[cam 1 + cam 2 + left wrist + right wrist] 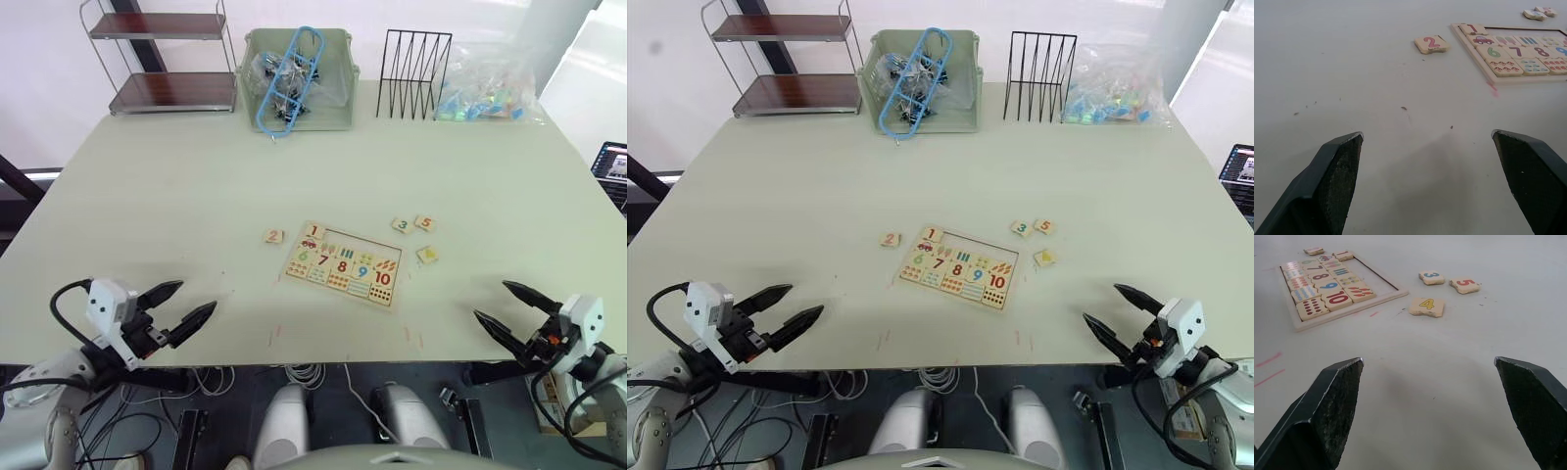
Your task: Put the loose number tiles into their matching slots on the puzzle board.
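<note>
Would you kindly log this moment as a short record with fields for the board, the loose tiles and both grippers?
Puzzle board: flat on table, tile 1 seated in its top row
Tile 2: loose, left of board
Tiles 3, 5, 4: loose, right of board
Left gripper: open, near table edge
Right gripper: open, near table edge

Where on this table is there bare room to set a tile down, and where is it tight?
Bare: the wide stretch between the puzzle board and the bin at the far edge, and the near strip between both open grippers, left gripper and right gripper. Tight: beside the board's right end, where tiles 3, 5 and 4 cluster.
</note>
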`<control>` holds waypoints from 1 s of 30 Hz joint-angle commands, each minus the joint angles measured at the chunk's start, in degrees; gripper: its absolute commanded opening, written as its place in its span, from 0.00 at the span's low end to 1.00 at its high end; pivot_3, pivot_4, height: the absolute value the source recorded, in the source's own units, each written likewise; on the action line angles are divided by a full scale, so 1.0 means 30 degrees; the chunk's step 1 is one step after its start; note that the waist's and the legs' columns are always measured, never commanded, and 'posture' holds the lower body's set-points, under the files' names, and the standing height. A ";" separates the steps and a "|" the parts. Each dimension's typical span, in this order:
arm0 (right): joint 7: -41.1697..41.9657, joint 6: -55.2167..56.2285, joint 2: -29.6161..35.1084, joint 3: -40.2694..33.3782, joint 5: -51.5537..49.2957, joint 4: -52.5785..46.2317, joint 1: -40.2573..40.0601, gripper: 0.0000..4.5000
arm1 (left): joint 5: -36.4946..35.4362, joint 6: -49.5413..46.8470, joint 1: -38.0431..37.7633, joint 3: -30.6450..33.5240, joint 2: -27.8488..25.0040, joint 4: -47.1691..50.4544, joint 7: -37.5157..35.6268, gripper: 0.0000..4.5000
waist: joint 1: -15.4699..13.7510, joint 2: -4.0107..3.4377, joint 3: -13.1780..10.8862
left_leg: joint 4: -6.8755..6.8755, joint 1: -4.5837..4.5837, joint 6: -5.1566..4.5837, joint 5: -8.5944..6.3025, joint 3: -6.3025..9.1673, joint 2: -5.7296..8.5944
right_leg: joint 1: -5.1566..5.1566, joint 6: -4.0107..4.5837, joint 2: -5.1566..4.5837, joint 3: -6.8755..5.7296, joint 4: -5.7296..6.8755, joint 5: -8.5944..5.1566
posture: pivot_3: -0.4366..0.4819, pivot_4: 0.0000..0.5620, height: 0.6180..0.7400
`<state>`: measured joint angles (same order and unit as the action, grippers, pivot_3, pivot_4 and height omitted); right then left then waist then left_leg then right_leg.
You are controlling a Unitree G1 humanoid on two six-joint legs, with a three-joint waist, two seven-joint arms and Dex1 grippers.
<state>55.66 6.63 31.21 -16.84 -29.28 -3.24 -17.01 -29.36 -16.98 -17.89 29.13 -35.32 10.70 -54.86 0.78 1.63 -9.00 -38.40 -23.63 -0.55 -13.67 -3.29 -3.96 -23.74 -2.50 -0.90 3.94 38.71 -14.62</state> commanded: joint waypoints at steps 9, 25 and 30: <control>-0.0152 0.1087 -0.0071 -0.0789 -0.0092 0.0706 0.0448 1.00 | -0.0149 0.1228 0.0201 -0.0155 -0.0112 -0.0625 -0.0258 0.99 | 0.0001 -0.0001 -0.0001 | 0.0001 -0.0005 0.0001 0.0000 -0.0012 -0.0008 | -0.0015 0.0002 -0.0001 0.0004 -0.0003 0.0001 | 0.48 0.27 1.00; -0.0122 0.1400 -0.0190 -0.0569 -0.0089 0.0880 0.0671 1.00 | -0.0041 0.1811 0.0409 -0.0224 -0.0400 -0.1369 -0.0912 0.99 | 0.0007 -0.0001 -0.0001 | 0.0004 -0.0004 0.0001 -0.0001 -0.0028 -0.0019 | -0.0022 0.0001 0.0000 0.0014 -0.0004 0.0001 | 0.48 0.27 1.00; 0.0207 0.1343 -0.0255 -0.0500 -0.0409 0.0526 0.0513 1.00 | 0.0048 0.2038 0.0877 -0.0336 -0.0762 -0.1956 -0.1250 0.99 | -0.0001 -0.0001 -0.0001 | 0.0004 -0.0005 0.0001 -0.0001 -0.0029 -0.0022 | -0.0024 0.0001 0.0000 0.0014 -0.0006 0.0000 | 0.48 0.27 1.00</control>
<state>55.73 9.67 30.41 -16.85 -29.40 0.29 -15.23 -29.31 -12.12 -15.83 27.97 -36.62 4.90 -57.94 0.78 1.63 -9.00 -38.38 -23.65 -0.55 -13.67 -3.38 -4.02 -23.81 -2.49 -0.90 3.99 38.69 -14.62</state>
